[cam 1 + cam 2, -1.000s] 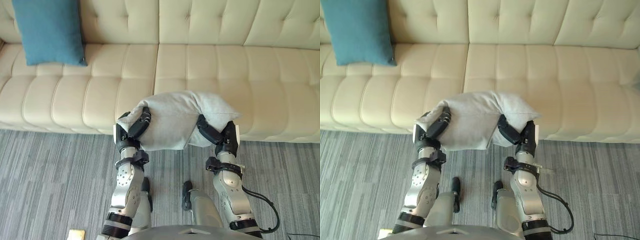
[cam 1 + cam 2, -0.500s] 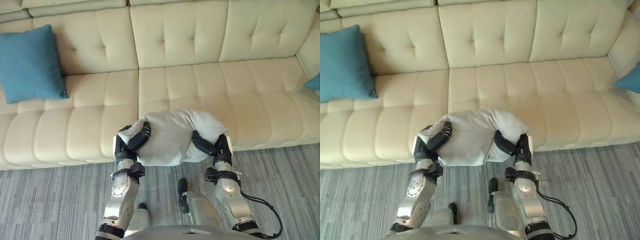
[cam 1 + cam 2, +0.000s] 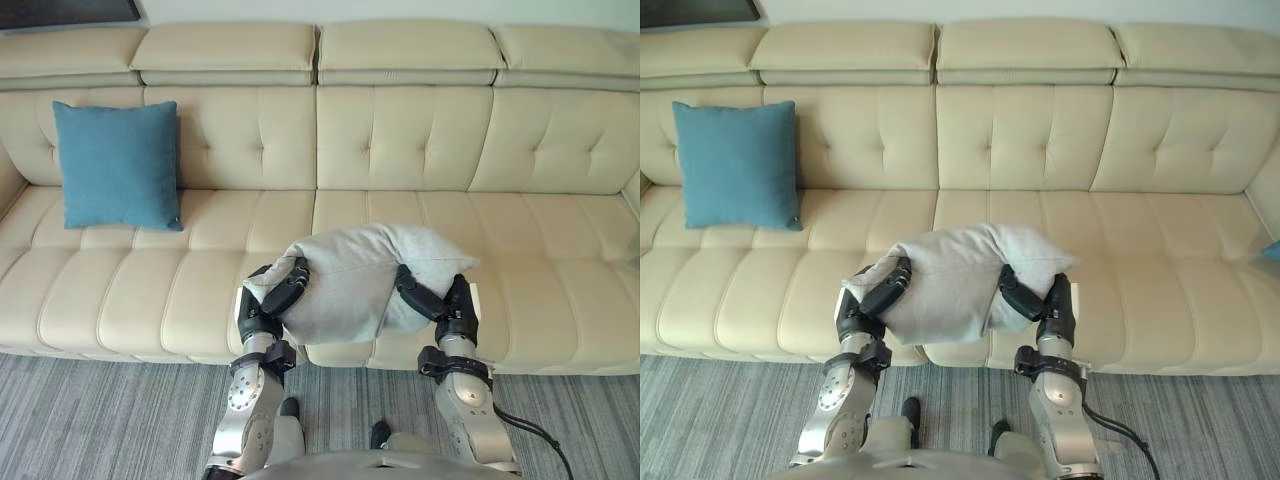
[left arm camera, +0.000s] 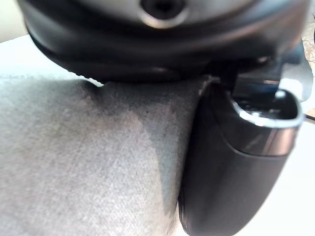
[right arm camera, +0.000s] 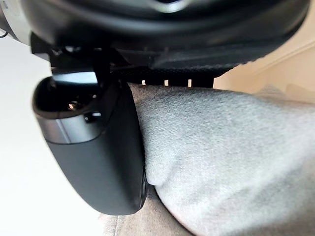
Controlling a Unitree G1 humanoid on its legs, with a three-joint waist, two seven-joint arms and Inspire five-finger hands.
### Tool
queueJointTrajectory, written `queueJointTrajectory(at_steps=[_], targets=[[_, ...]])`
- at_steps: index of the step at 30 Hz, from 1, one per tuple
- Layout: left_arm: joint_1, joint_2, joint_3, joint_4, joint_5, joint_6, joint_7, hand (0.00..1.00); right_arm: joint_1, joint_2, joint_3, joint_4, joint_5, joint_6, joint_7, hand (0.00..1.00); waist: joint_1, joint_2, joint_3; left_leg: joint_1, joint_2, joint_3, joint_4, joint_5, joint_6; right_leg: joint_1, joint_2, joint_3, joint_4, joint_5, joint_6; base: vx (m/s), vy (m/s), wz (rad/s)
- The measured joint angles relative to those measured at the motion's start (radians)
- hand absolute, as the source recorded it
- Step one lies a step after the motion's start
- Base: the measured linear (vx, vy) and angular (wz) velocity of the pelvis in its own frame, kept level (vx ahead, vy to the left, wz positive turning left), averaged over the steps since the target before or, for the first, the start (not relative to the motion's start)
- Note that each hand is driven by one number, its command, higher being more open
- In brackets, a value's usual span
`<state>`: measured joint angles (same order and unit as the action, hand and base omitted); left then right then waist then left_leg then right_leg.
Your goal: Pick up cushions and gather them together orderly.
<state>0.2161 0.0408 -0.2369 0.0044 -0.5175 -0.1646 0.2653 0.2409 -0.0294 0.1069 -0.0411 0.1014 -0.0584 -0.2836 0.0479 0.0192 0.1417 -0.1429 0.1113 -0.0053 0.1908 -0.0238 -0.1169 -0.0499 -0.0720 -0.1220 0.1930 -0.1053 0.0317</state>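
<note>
Grey cushion [image 3: 355, 270] clamped between left robot hand [image 3: 268, 300] and right robot hand [image 3: 445, 305]

Head eye views share the sofa [image 3: 400, 140] from above; wrist views sit right against the grey cushion [image 4: 74, 162].

I am holding the grey cushion [image 3: 958, 282] up over the front edge of the cream sofa [image 3: 1160, 280], with my left hand [image 3: 878, 300] gripping its left end and my right hand [image 3: 1038, 302] gripping its right end, fingers digging into the fabric. A blue cushion [image 3: 737, 165] is leaning upright against the backrest towards the sofa's left end, well apart from the grey one.
</note>
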Motion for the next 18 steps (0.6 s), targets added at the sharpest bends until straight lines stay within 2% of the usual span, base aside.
queueJointTrajectory(at_steps=[2,3,5,11,14,18], targets=[[0.003,0.011,0.0,0.0,0.0,0.0,0.0,0.0,-0.002,0.008,0.001,0.012,-0.002,0.001,0.004,0.0,0.003,-0.007,-0.004,0.039,-0.022,0.02,-0.038,0.008,0.013,0.013,-0.022,0.017,-0.008,0.0,0.014,0.04,0.145,-0.21],[0.003,0.014,-0.003,0.0,0.002,-0.001,0.0,0.0,-0.003,0.007,0.001,0.023,-0.002,0.001,0.006,0.0,0.0,-0.006,-0.006,0.07,-0.039,0.029,-0.077,0.02,0.029,0.033,-0.036,0.025,-0.031,0.008,0.029,0.04,0.125,-0.13],[0.002,0.039,-0.019,0.0,0.003,-0.002,0.0,0.0,-0.014,0.0,0.001,0.041,-0.002,0.001,0.007,0.0,0.003,-0.009,-0.014,0.085,-0.042,0.046,-0.108,0.03,0.037,0.038,-0.037,0.041,-0.06,0.026,0.041,0.03,0.068,-0.22],[-0.016,0.075,-0.031,0.002,0.017,0.004,0.003,0.0,-0.087,-0.022,0.001,0.087,-0.006,0.006,0.007,0.0,-0.003,-0.015,-0.022,0.103,-0.043,0.081,-0.16,0.049,0.04,0.059,-0.029,0.075,-0.16,0.089,0.044,0.04,0.039,-0.21],[-0.089,0.091,-0.031,0.029,0.032,0.01,0.025,0.0,-0.168,-0.037,0.001,0.12,-0.023,0.006,-0.01,0.0,-0.004,-0.016,-0.023,0.102,-0.042,0.082,-0.161,0.05,0.04,0.068,-0.025,0.077,-0.187,0.104,0.042,0.03,0.015,-0.04],[-0.244,0.143,-0.019,0.05,0.057,0.011,0.079,0.0,-0.359,-0.051,0.003,0.187,-0.025,0.006,-0.042,0.0,0.001,-0.018,-0.022,0.07,-0.032,0.081,-0.172,0.064,0.04,0.044,-0.01,0.083,-0.223,0.135,0.031,-0.01,-0.01,-0.05]])
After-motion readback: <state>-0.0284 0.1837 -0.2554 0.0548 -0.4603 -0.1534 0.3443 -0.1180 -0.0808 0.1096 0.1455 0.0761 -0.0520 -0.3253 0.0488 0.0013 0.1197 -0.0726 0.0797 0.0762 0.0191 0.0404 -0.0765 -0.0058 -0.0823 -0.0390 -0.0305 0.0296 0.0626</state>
